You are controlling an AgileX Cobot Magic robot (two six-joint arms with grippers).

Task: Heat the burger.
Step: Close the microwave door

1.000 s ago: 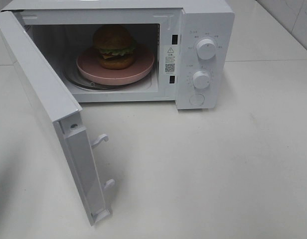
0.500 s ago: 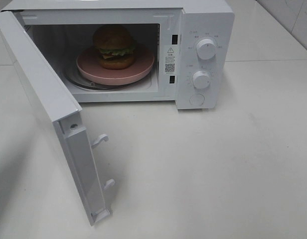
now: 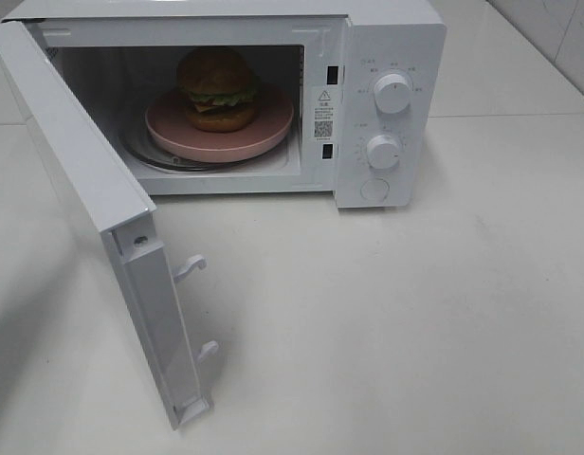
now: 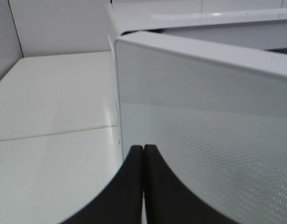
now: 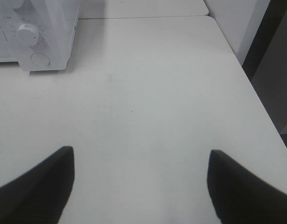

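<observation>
Nothing is seen to have moved over the last second. The burger is still sat on the pink plate inside the microwave, and the door is left swung wide. The left gripper is clenched on nothing, just beside the door's outer face. The right gripper is held spread and empty over the table. Loading is judged done, with the door next to be pushed closed.
</observation>
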